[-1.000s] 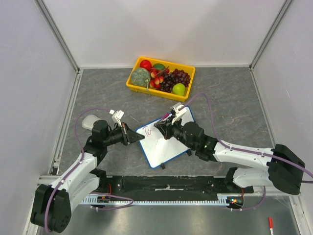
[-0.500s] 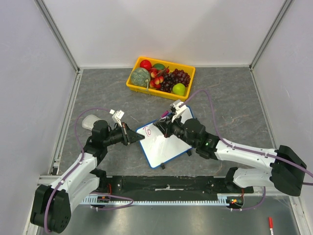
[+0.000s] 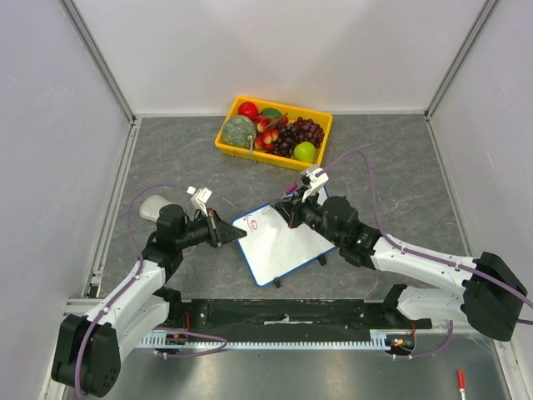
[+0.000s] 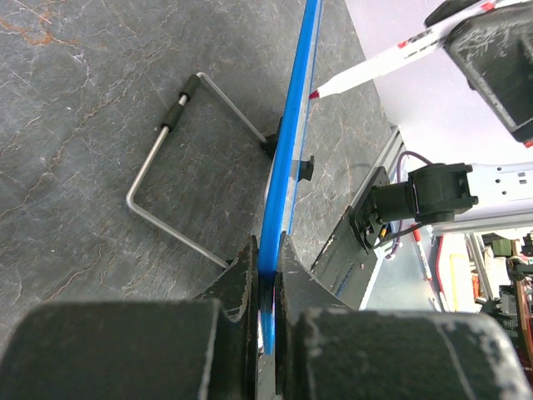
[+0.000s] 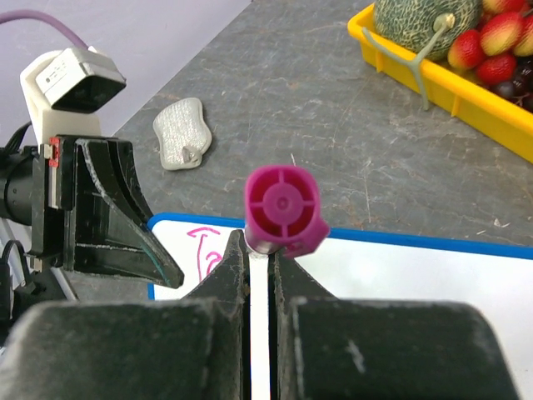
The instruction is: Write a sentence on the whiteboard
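Two letters [image 3: 252, 223] up now; right gripper [image 3: 291, 212], clamping marker [image 5: 281, 208], moves on, left gripper [image 3: 237, 235] pinching board [image 3: 283, 250]

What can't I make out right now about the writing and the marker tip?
The sentence: small but readable in the top view; the right end effector covers part of it in the right wrist view.
The whiteboard face: edge-on in the left wrist view, so no writing shows.
The marker tip: behind its own magenta cap in the right wrist view, under the right end effector in the top view; contact with the board unclear.
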You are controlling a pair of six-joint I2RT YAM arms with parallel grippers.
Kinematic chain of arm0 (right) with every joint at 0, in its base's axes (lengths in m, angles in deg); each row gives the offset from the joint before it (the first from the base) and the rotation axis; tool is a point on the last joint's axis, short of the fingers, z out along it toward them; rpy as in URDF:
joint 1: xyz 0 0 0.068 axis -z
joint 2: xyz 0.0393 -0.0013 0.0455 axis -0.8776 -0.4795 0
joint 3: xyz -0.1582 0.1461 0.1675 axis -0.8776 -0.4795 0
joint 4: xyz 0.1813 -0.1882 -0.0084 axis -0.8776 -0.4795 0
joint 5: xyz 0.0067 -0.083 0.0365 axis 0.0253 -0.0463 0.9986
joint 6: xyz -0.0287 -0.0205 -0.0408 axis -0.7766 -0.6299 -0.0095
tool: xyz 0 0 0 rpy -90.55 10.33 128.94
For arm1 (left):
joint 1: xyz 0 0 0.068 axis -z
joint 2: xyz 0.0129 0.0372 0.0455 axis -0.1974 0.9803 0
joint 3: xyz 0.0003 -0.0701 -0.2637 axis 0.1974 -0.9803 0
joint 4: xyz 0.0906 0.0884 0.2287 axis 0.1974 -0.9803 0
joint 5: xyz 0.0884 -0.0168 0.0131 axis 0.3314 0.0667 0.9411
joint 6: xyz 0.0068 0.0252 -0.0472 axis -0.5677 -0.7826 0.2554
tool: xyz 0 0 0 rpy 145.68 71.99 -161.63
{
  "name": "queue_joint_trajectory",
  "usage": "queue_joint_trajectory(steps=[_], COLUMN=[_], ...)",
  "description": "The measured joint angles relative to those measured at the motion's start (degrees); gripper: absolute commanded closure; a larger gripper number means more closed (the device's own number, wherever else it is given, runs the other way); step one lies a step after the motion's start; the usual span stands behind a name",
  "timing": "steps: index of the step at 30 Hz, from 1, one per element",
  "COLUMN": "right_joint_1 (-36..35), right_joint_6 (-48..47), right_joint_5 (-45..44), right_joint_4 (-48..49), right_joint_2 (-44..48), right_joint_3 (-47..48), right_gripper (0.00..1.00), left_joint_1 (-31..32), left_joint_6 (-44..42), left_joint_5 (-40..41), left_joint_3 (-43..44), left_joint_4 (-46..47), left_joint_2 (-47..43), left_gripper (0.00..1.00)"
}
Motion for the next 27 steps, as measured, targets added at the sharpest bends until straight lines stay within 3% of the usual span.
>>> queue_joint_trajectory(steps=[27], right_joint_1=[0.0], right_joint_6=[2.9], right_joint_5=[6.5], right_joint_4=[2.0], right_joint_2=[-1.7], right_joint_3=[-3.1], right_gripper=[1.0], left_joint_1=[0.1], left_joint_6=[-0.2], left_joint_5=[0.4], left_joint_3=[0.3], left_joint_4=[-0.2], left_joint_2=[0.5], left_gripper=[0.98])
